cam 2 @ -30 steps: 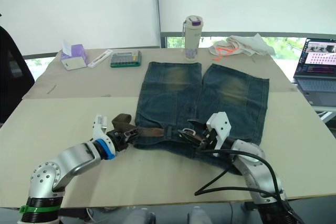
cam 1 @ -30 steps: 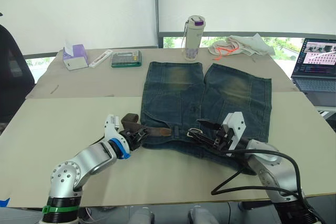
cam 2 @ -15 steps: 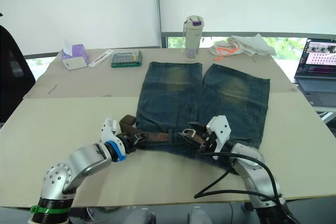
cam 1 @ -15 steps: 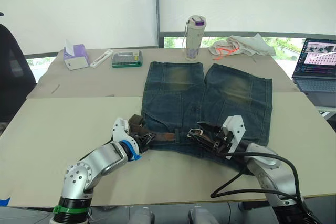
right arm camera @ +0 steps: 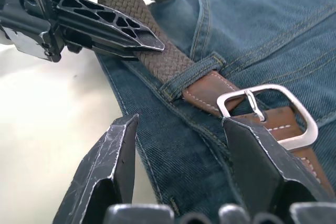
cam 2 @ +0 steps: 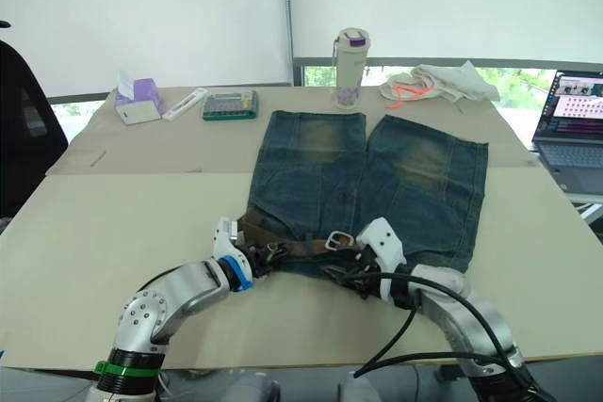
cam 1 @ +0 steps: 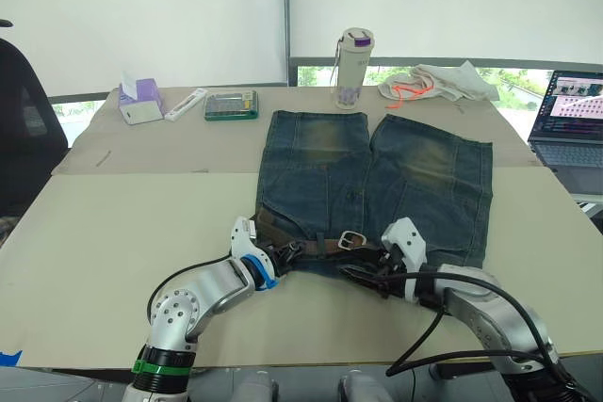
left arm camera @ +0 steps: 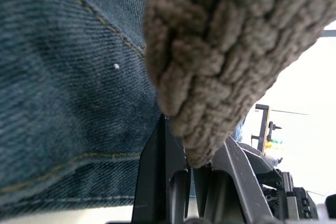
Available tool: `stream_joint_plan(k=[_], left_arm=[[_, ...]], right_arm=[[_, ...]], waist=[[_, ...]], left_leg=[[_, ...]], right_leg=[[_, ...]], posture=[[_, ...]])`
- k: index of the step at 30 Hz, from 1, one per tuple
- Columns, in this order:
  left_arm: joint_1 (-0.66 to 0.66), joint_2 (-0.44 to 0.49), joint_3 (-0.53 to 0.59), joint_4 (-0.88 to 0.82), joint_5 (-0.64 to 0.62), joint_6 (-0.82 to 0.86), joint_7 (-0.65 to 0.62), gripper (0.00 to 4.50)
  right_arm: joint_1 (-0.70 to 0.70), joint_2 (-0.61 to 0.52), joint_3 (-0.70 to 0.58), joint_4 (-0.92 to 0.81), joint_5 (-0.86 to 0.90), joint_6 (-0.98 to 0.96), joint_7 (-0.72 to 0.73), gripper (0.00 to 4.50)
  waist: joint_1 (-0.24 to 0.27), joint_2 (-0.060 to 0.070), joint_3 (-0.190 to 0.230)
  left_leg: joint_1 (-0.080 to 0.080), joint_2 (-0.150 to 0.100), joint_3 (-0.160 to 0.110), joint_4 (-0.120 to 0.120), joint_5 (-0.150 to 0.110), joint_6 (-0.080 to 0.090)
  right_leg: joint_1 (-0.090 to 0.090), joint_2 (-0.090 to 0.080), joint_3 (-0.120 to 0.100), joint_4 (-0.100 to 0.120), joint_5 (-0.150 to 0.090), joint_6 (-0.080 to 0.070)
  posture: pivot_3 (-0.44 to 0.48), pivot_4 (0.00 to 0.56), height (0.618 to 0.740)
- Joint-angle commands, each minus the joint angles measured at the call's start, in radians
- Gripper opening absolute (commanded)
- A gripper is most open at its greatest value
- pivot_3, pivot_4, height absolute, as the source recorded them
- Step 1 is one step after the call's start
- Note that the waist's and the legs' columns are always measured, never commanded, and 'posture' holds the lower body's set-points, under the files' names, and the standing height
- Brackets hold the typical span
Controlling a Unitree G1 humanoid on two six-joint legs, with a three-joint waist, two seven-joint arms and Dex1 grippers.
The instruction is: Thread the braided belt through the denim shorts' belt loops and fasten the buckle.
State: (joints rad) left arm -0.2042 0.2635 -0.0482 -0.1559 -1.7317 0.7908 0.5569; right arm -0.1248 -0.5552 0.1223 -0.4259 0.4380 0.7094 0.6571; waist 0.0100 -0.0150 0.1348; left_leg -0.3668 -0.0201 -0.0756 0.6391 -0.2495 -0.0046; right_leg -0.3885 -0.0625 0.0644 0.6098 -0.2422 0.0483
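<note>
The denim shorts [cam 1: 377, 171] lie flat on the table, waistband toward me. The braided belt [right arm camera: 157, 56] runs along the waistband and passes under one belt loop [right arm camera: 191, 74]. Its brown leather end comes out the other side with the silver buckle [right arm camera: 255, 104] lying flat on the denim. My left gripper [cam 1: 283, 253] is at the shorts' left waist corner, shut on the braided belt [left arm camera: 210, 77]. My right gripper [right arm camera: 181, 120] is open just in front of the buckle [cam 1: 352, 238], low over the waistband edge, holding nothing.
At the back stand a bottle [cam 1: 350, 68], a calculator [cam 1: 231, 104], a tissue box [cam 1: 135, 101] and a white cloth [cam 1: 438, 82]. A laptop [cam 1: 570, 124] sits at the far right. A black cable [cam 1: 471, 313] loops by my right arm.
My left gripper has slid right along the waistband with the belt. My right gripper has come down toward the front edge, still open.
</note>
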Motion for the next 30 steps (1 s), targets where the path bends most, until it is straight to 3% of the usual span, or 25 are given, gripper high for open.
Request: stream_joint_plan(k=[1, 8, 12, 21, 29, 30], left_arm=[[-0.02, 0.016, -0.014, 0.024, 0.08, 0.053, -0.079, 0.0], [-0.026, -0.008, 0.011, 0.059, 0.169, 0.092, -0.147, 0.0], [-0.026, -0.027, 0.027, 0.067, 0.192, 0.11, -0.163, 0.0], [-0.029, -0.053, 0.057, 0.071, 0.24, 0.157, -0.189, 0.0], [-0.035, -0.079, 0.08, 0.073, 0.262, 0.183, -0.193, 0.0], [-0.035, -0.081, 0.082, 0.072, 0.264, 0.186, -0.193, 0.0]], right_arm=[[-0.03, 0.05, -0.022, -0.027, 0.033, 0.118, -0.088, 2.83], [-0.022, 0.09, -0.088, -0.115, 0.167, 0.232, -0.087, 2.83], [-0.03, 0.088, -0.08, -0.074, 0.1, 0.255, -0.179, 2.83], [-0.065, 0.201, -0.137, -0.062, 0.136, 0.386, -0.332, 2.83], [-0.101, 0.378, -0.24, -0.044, 0.225, 0.465, -0.44, 2.83], [-0.106, 0.393, -0.255, -0.042, 0.234, 0.474, -0.449, 2.59]], waist=[[-0.001, 0.0, 0.0], [0.001, 0.0, 0.0], [-0.001, 0.0, 0.0], [0.0, 0.0, 0.0], [-0.003, 0.0, -0.001], [-0.005, 0.0, 0.0]], left_leg=[[0.0, 0.0, 0.0, 0.0, 0.0, 0.0], [-0.001, 0.0, -0.002, 0.0, 0.0, 0.0], [0.0, 0.0, -0.002, 0.0, 0.0, 0.0], [0.0, 0.0, -0.002, 0.0, 0.0, 0.0], [0.0, 0.0, -0.003, 0.0, 0.0, 0.0], [0.0, 0.0, -0.003, 0.0, 0.0, 0.0]], right_leg=[[0.0, 0.0, 0.0, 0.0, 0.0, 0.0], [0.0, 0.0, 0.0, -0.001, 0.0, 0.0], [0.0, 0.0, -0.001, 0.0, -0.001, 0.001], [0.0, 0.0, -0.001, 0.0, -0.001, 0.001], [0.0, 0.0, -0.001, 0.0, -0.001, 0.001], [0.0, 0.0, -0.001, 0.0, -0.001, 0.001]], posture=[[0.0, 0.15, 0.74], [0.0, 0.15, 0.74], [0.0, 0.15, 0.74], [0.0, 0.15, 0.74], [0.0, 0.15, 0.74], [0.0, 0.15, 0.74]])
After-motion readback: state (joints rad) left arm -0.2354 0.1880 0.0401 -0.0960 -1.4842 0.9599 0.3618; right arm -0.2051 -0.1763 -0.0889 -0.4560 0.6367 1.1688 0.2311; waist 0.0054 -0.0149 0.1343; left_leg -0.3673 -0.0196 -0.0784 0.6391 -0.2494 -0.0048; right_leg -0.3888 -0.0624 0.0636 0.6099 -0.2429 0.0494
